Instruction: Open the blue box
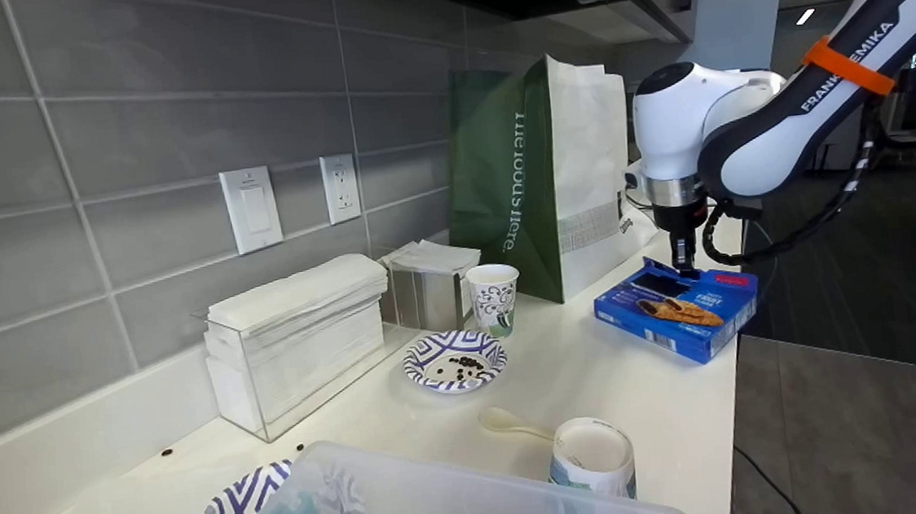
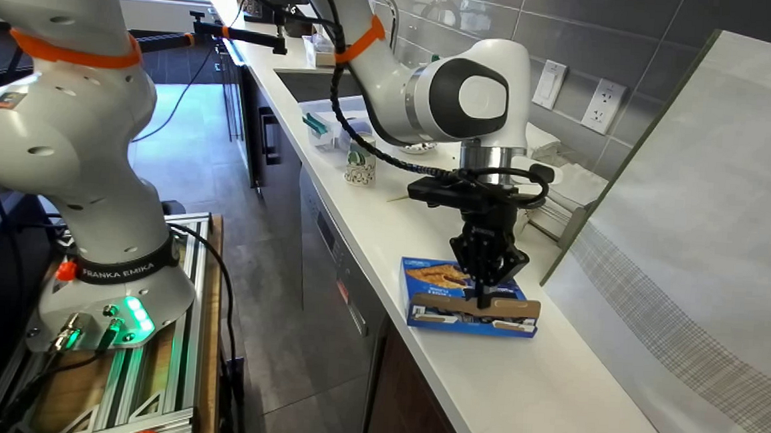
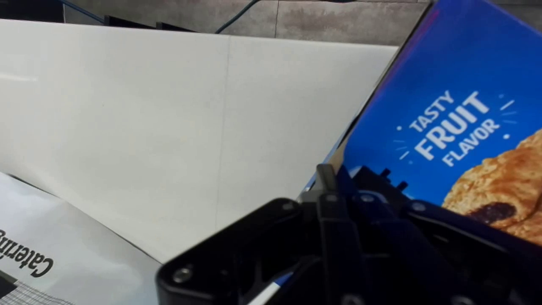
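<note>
The blue Tasty Fruit Flavor box (image 1: pixel 675 313) lies flat on the white countertop (image 1: pixel 674 411), near its edge and beside the green-and-white paper bag (image 1: pixel 531 202). Its brown-lined flap (image 2: pixel 442 303) sticks up, and there the Robotiq gripper (image 2: pixel 483 300) points down, fingertips (image 3: pixel 326 180) clenched together (whether they pinch the cardboard, I cannot tell).

Free counter (image 3: pixel 182 123) between bag (image 3: pixel 84 245) and box (image 3: pixel 436 106)

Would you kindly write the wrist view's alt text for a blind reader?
The shut gripper, at bottom, stands at the edge of a blue box at right, printed "TASTY FRUIT FLAVOR" with a pastry picture. White counter fills the middle; lower left, a bag.
</note>
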You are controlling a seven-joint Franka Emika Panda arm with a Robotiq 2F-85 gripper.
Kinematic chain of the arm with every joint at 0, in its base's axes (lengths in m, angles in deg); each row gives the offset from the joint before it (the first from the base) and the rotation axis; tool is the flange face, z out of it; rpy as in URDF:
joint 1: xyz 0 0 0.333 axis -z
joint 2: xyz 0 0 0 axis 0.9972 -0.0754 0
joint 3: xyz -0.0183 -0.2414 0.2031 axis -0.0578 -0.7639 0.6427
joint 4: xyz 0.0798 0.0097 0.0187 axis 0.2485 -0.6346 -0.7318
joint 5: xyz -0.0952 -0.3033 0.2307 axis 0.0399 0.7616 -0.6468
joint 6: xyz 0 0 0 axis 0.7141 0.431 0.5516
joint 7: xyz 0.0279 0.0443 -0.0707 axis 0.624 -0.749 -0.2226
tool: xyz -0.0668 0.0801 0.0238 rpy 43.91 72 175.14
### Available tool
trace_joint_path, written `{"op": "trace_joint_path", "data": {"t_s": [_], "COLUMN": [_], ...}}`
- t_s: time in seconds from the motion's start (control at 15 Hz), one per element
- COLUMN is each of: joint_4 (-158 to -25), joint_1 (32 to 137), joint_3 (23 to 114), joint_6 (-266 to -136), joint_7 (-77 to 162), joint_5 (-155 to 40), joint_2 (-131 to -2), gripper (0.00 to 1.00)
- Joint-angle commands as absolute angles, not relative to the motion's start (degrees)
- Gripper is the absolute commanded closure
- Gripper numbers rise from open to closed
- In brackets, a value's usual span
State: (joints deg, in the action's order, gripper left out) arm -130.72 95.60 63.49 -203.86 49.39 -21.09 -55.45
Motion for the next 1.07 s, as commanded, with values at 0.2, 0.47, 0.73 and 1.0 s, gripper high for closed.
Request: {"op": "trace_joint_path", "data": {"t_s": [0.2, 0.47, 0.73, 1.0], "joint_4": [-128.6, -127.3, -126.3, -126.0], "joint_1": [94.8, 94.4, 94.1, 93.8], "joint_3": [63.4, 63.4, 63.5, 63.4], "joint_6": [-201.8, -201.1, -201.0, -200.8], "joint_7": [48.9, 48.8, 48.9, 49.0], "joint_5": [-21.3, -21.4, -21.5, -21.3], "joint_2": [-58.4, -60.2, -61.8, -62.1], "gripper": [1.0, 1.0, 1.0, 1.0]}}
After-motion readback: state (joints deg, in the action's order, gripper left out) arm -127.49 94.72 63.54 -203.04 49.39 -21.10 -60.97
